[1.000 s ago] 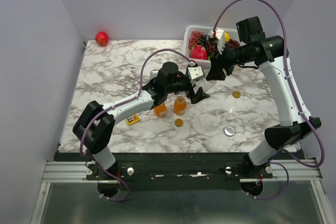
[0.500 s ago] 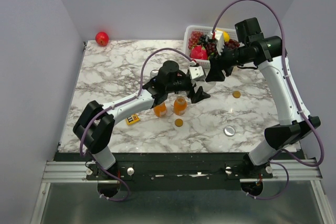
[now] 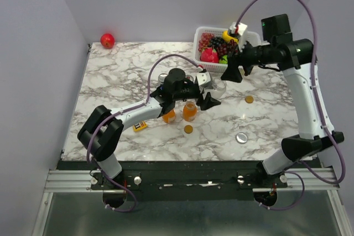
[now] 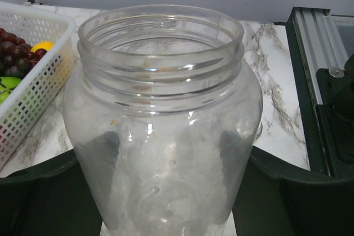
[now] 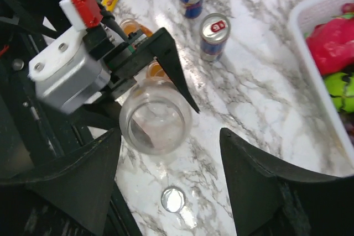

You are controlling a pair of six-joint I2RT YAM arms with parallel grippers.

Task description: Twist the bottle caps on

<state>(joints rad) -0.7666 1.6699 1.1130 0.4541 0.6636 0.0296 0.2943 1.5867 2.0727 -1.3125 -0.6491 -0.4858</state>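
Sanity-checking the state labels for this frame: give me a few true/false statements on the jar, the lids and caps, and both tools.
1. The clear jar has no lid on its threaded mouth. True.
2. The right tool holds the silver lid. False: that tool is open and empty above the jar, and the lid lies flat on the table.
3. The left tool has a finger on each side of the jar. True.
4. Both small caps sit on the orange bottles. False: one orange cap and the other orange cap lie loose on the table.
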